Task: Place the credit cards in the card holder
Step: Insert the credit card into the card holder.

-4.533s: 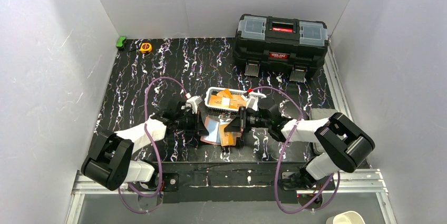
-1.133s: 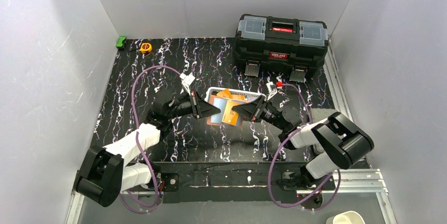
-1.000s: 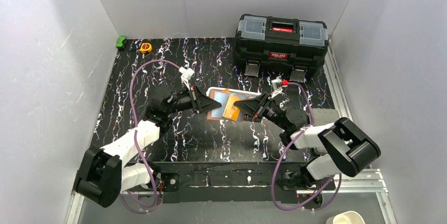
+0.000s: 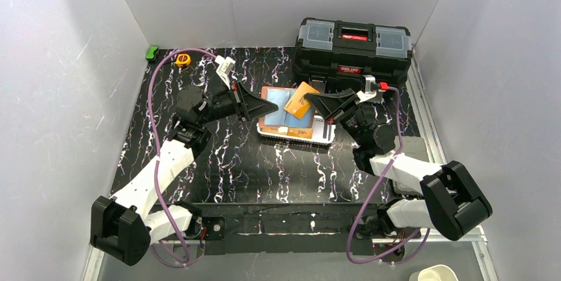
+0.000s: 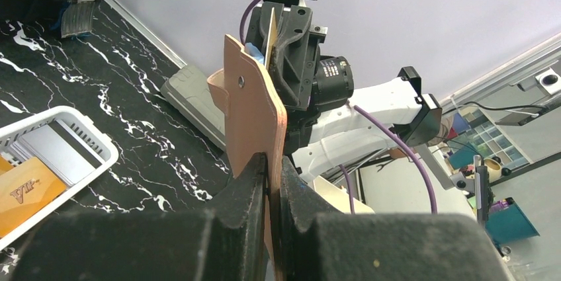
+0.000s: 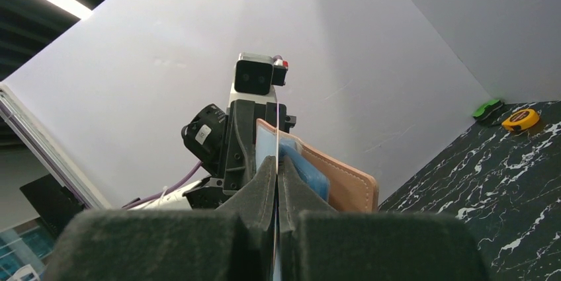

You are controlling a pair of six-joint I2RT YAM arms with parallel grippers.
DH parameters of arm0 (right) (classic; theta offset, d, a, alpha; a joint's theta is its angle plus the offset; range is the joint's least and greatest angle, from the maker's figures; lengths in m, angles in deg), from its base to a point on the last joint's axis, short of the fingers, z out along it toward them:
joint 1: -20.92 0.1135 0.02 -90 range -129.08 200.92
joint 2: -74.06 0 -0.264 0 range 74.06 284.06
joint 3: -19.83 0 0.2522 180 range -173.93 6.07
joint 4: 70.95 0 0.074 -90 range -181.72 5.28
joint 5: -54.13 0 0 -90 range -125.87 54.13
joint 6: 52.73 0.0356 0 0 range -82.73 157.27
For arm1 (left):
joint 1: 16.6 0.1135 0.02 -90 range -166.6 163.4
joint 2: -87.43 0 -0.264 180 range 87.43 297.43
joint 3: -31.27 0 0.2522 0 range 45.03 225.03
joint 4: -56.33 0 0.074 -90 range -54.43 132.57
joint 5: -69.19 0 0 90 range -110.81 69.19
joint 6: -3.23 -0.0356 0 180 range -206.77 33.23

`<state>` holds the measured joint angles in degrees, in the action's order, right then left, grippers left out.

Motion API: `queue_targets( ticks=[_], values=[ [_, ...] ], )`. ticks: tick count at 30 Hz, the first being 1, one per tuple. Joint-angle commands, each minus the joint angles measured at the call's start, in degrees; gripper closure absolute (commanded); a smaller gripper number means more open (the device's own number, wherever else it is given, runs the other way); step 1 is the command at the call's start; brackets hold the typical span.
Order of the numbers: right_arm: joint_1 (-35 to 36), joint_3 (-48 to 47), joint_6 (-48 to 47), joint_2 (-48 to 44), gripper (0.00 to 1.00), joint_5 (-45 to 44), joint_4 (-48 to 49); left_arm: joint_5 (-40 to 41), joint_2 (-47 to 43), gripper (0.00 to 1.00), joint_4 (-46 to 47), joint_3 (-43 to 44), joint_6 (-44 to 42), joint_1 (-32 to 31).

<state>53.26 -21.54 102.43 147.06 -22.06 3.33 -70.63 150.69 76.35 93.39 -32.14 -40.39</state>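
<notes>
- black toolbox (image 4: 354, 46) at the back of the desk (image 4: 231, 162), right behind the right arm. Yellow tape measure (image 4: 183, 59) + green thing (image 4: 153, 51) in the far-left corner, well apart from the rest
- white basket (image 4: 298, 139) sits under the held stuff, w/ a VIP card (image 5: 26, 188) + a grey card (image 5: 56, 152) inside
- card holder (image 4: 276, 110) is up in the air, open, w/ the left jaws clamped on its edge & light-blue sleeves (image 6: 301, 168) in it
- right jaws are pinched on an orange card (image 4: 301, 100) at the holder's top. Can't tell if it's in a slot
- vs 1 s ago: both arms are higher & further back, and the basket is uncovered
</notes>
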Motion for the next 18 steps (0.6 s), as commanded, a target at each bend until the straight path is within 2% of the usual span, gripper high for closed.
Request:
queue_targets(
  ticks=[1,18],
  values=[
    [0.4,-2.7,0.8,0.9,0.99,0.9,4.3,-0.4,-1.9,1.0,1.4,2.9,0.4,0.0],
    [1.9,-4.1,1.8,3.4,0.99,3.8,4.3,0.5,-2.1,1.0,1.1,2.9,0.5,0.1]
  ],
)
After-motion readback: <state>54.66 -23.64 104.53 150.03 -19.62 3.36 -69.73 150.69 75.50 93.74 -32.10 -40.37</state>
